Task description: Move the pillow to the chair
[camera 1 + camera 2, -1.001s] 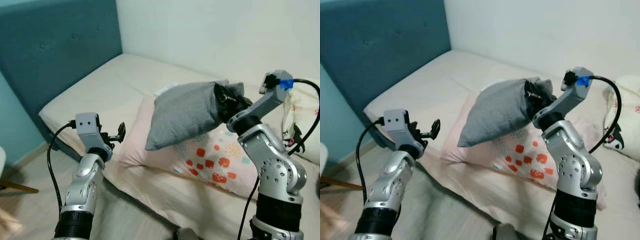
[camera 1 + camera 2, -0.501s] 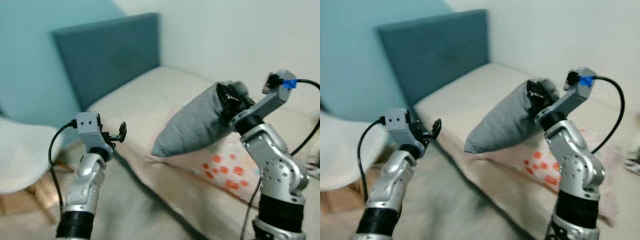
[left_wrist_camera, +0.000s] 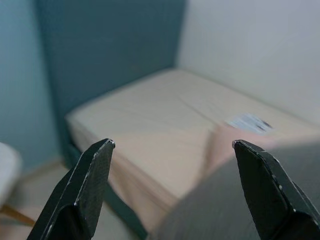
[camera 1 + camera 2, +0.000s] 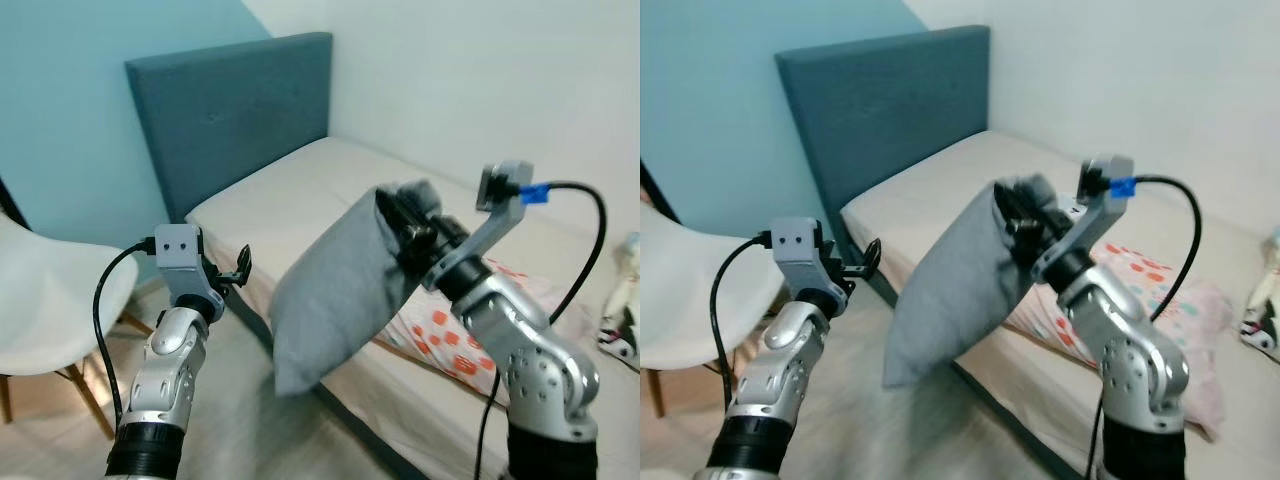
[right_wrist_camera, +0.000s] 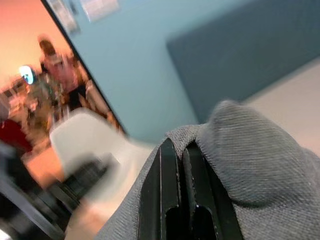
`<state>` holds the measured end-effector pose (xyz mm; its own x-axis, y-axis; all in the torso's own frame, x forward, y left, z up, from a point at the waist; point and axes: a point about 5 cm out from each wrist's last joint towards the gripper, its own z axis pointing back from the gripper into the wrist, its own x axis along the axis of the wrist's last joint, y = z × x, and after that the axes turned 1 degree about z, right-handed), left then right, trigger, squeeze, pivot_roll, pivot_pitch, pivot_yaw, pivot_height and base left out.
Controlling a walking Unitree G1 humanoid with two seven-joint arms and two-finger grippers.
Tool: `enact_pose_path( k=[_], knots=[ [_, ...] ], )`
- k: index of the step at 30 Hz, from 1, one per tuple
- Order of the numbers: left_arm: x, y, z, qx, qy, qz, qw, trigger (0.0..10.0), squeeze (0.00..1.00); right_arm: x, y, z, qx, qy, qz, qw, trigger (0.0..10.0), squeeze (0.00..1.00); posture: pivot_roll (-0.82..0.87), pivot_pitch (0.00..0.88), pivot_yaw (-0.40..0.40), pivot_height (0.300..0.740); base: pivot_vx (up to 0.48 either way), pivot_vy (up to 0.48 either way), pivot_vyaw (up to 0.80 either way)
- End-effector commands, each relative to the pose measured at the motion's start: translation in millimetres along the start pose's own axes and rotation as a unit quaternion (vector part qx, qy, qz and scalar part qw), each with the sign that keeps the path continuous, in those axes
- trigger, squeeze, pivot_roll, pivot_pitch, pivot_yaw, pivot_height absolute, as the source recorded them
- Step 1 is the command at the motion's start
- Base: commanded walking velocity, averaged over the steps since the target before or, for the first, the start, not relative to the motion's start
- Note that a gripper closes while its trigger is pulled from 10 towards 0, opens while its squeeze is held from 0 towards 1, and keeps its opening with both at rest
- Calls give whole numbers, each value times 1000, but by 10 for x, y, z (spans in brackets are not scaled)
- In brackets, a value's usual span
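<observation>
**Q:** So where's the pillow sitting at this point?

**A:** It isn't sitting anywhere. The grey pillow point(image 4: 335, 290) is hanging in the air off the right gripper point(image 4: 405, 225), which is pinching one top corner of it. The rest is drooping down in front of the bed point(image 4: 300, 195), over the floor point(image 4: 240, 430) beside the mattress edge. The wrist view is showing the two black fingers point(image 5: 172, 200) pressed right together with grey fabric bunched around them, so they're clamped tight on the cloth.

**Q:** And the chair?

**A:** The white chair point(image 4: 50, 305) is standing over on the robot's left, wooden legs, up against the light blue wall point(image 4: 70, 110). The pillow is hanging well apart from it, with the left arm in between.

**Q:** Is the left one doing anything?

**A:** Not really. The left gripper point(image 4: 238, 268) is hovering out in front, near the bed corner, holding nothing. In its wrist view the fingers point(image 3: 85, 192) are spread wide apart, pointing at the mattress and the teal headboard point(image 4: 235, 115).

**Q:** Anything readable? Logos, tags?

**A:** Nope. There's a pale pink pillow with red and orange blotches point(image 4: 455, 335) lying on the bed behind the right arm, and a small white tag or slip of paper point(image 3: 247, 121) lying on the mattress, but it's too blurry to read. A blue clip point(image 4: 533, 193) is sitting on the right wrist cable, no writing I can make out.
</observation>
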<state>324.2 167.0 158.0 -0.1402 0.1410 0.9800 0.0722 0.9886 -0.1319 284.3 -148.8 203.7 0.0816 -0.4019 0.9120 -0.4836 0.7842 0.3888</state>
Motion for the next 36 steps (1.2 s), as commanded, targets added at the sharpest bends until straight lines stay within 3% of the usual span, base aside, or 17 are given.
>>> enact_pose_path(
  k=[1,6,10,12,14,18,36],
  knots=[
    [-37,27,40,2,10,-3,1000,10000,0,112,31,-6,16,-34,16,999,10000,0,-101,0,-12,720,0,0,800],
    [-132,-145,223,-37,28,20,999,10000,0,-153,-162,205,-13,2,13,1000,10000,0,-93,0,-8,720,0,0,783],
    [-234,-229,304,-45,44,27,998,10000,0,-270,-175,280,-21,21,11,1000,10000,0,-101,0,0,720,0,0,778],
    [-295,-280,329,-49,49,22,997,10000,0,-472,-179,358,-36,50,6,998,10000,0,-102,0,6,720,0,0,775],
    [-295,-280,329,-49,49,22,997,10000,0,-472,-179,358,-36,50,6,998,10000,0,-102,0,6,720,0,0,775],
    [-314,-231,236,-37,49,49,997,10000,0,-510,-326,365,-58,36,-12,998,10000,0,-91,0,1,720,0,0,775],
    [-265,-270,222,-72,41,43,996,10000,0,-507,-328,345,-55,15,-18,998,10000,0,-93,0,9,720,0,0,776]
  ],
)
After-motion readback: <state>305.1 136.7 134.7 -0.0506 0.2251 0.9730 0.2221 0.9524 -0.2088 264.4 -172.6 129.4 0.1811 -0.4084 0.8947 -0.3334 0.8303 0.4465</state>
